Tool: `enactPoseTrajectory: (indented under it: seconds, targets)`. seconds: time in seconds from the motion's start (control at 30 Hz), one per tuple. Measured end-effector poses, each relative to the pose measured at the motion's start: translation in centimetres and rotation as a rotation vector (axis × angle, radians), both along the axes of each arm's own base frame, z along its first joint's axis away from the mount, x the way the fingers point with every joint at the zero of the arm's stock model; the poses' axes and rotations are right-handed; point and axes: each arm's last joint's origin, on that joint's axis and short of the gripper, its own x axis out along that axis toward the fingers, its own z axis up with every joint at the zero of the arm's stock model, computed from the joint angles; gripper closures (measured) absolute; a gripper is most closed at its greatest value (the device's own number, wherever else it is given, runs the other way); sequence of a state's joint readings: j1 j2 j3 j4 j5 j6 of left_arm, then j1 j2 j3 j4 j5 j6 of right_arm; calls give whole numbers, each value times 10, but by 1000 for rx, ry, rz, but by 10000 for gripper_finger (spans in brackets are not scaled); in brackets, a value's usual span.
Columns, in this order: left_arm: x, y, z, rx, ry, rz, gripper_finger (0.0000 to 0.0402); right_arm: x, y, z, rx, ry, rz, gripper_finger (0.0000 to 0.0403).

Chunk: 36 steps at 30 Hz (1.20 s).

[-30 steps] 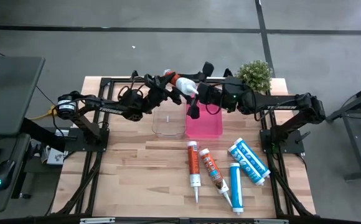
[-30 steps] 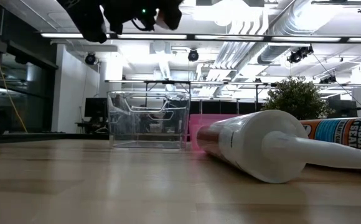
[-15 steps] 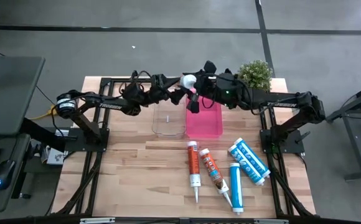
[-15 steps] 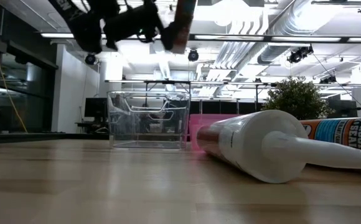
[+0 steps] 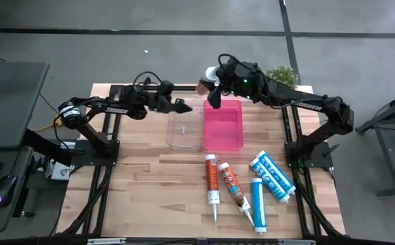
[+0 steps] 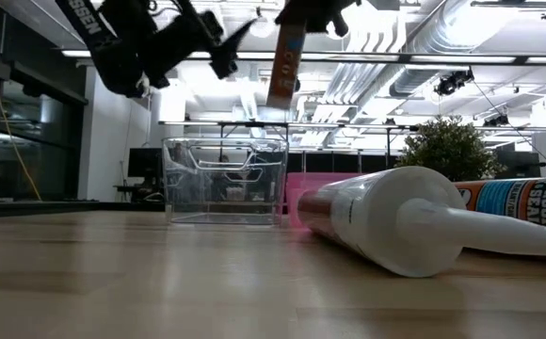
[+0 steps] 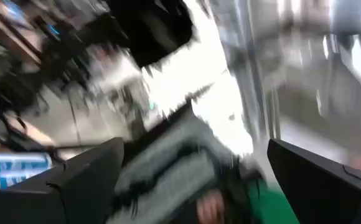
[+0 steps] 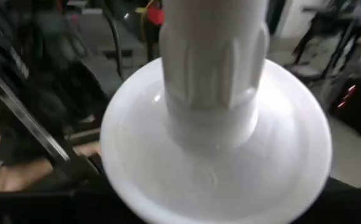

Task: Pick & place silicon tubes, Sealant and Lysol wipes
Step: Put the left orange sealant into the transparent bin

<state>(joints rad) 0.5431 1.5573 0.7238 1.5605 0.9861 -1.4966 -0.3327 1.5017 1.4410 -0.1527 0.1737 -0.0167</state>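
Note:
My right gripper [image 5: 212, 83] is shut on a brown sealant tube [image 6: 282, 66], high over the far edge of the pink bin [image 5: 223, 129]. The tube's white nozzle end [image 8: 215, 124] fills the right wrist view. My left gripper [image 5: 182, 105] is open and empty above the far edge of the clear bin [image 5: 184, 129], to the left of the tube; its fingers [image 7: 81, 180] stand wide apart. Several more tubes [image 5: 233, 187] lie on their sides on the table's near right part. My right gripper holds the brown tube near its upper, white nozzle end [image 5: 212, 72]; the gripper's own body hides the place of contact. The tube's brown body [image 6: 281, 80] hangs below the fingers, nearly upright with a slight tilt, lifted clear of both bins.
The clear bin [image 6: 224, 179] and the pink bin [image 6: 297, 193] stand side by side at the table's far middle. A potted plant [image 5: 279, 76] stands at the far right. A white tube [image 6: 395, 221] lies close before the low camera.
My right gripper has gone down and toward the table's far edge with the brown tube, which has swung to hang nearly upright. My left gripper has drawn back toward the table's left and now stands apart from the tube.

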Motion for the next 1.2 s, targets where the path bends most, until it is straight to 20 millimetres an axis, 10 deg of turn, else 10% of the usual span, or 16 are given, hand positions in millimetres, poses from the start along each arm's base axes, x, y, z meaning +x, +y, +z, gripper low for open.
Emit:
enactPoseTrajectory:
  seconds: [0.5, 1.2]
  targets:
    - [-91, -22, 83, 418, -185, -7, 10, 55, -12, -55, 196, 78, 159, 198]
    - [-140, -64, 116, 543, -339, 6, 10, 153, -40, -119, 196, 250, 168, 198]
